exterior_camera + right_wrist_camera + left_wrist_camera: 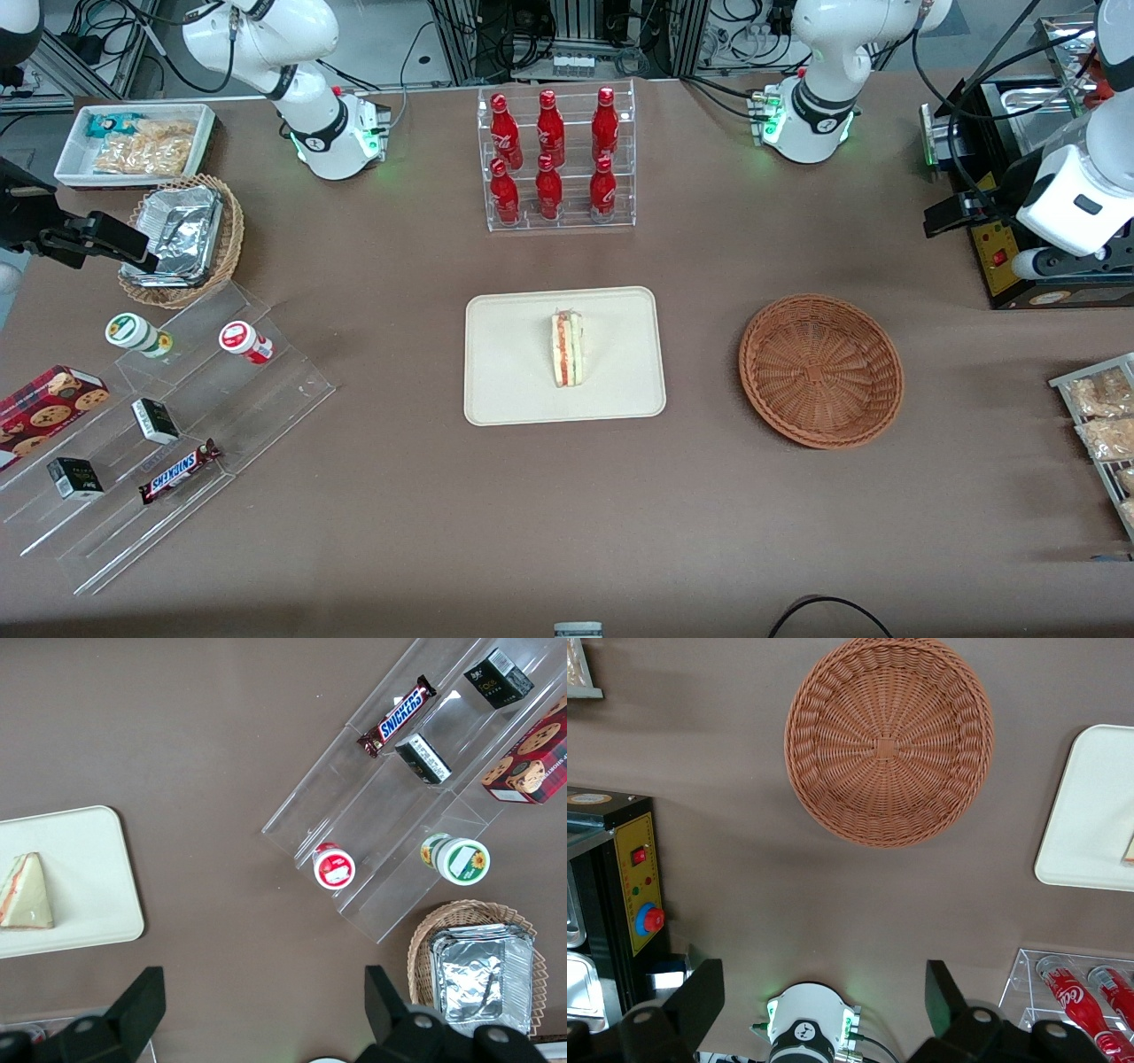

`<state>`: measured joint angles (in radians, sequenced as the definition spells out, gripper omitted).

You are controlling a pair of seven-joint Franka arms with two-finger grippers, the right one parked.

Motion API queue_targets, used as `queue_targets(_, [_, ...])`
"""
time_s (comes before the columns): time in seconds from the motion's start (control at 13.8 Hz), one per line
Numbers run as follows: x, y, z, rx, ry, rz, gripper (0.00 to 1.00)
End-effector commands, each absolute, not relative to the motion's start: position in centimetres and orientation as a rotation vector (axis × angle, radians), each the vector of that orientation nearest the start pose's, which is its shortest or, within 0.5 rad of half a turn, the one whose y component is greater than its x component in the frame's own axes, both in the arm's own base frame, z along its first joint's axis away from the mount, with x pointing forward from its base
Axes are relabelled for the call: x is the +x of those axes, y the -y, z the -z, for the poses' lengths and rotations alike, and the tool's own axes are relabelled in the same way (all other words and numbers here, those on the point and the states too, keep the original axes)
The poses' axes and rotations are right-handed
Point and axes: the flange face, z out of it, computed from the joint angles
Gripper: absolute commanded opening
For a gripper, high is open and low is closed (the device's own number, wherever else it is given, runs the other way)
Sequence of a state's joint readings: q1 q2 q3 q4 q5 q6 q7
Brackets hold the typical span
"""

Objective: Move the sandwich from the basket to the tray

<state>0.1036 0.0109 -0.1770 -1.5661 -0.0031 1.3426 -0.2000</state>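
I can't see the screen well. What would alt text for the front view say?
A sandwich lies on a cream tray at mid-table, and the round wicker basket beside it, toward the working arm's end, holds nothing. The working arm's gripper, fingers open, is raised above the table near a black machine. Red bottles stand in a clear rack.

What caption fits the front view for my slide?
Triangular white-bread sandwich on cream rectangular tray; round reddish-brown wicker basket empty; open gripper raised above table.

A wide brown matte table (567, 496) filled the scene under even overhead light; tangled black cables (496, 35) and grey metal framing (461, 35) lined its back edge.
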Motion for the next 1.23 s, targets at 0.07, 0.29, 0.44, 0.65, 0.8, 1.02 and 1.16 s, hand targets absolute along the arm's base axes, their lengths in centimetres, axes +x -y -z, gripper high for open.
queue_targets(0.07, [53.0,4.7,-62.2,-3.111,0.109,-0.287,1.0])
queue_targets(0.29, [52.6,4.7,-63.6,-3.099,-0.019,-0.194,1.0])
queue_targets(0.44, [50.9,4.9,-64.8,-3.093,-0.044,-0.161,1.0])
queue_targets(0.65, [49.1,4.4,-66.1,-3.082,-0.014,-0.126,1.0])
queue_targets(0.8, [48.4,4.2,-66.3,-3.08,-0.001,-0.121,1.0])
queue_targets(1.02, [48.6,4.3,-66.6,-3.087,0.11,-0.112,1.0])
queue_targets(1.16, [48.7,4.1,-66.5,-3.085,0.122,-0.114,1.0])
